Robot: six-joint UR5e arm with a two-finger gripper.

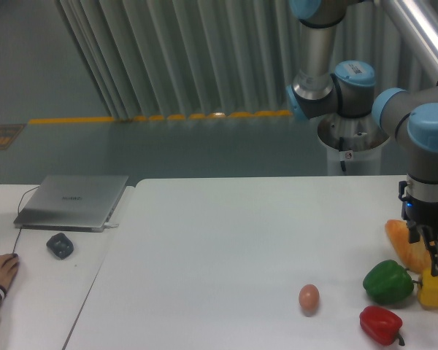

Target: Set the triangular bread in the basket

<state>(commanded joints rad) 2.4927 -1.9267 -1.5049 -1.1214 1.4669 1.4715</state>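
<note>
Gripper (432, 254) sits over the bread (403, 243), at its right end; cannot tell whether it pinches. Bread not lifted; no basket in view; carrying and placing remain.

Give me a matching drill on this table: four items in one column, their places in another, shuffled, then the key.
Items:
1. triangular bread
2. brown egg
3. red pepper
4. laptop

Places:
A. closed, on the side table at far left
B. alone near the middle of the front edge, left of the peppers
C. nearest the camera, below the green pepper
D. at the right edge, partly behind the end effector

Pairs: 1-D, 2-B, 3-C, 4-A
</note>
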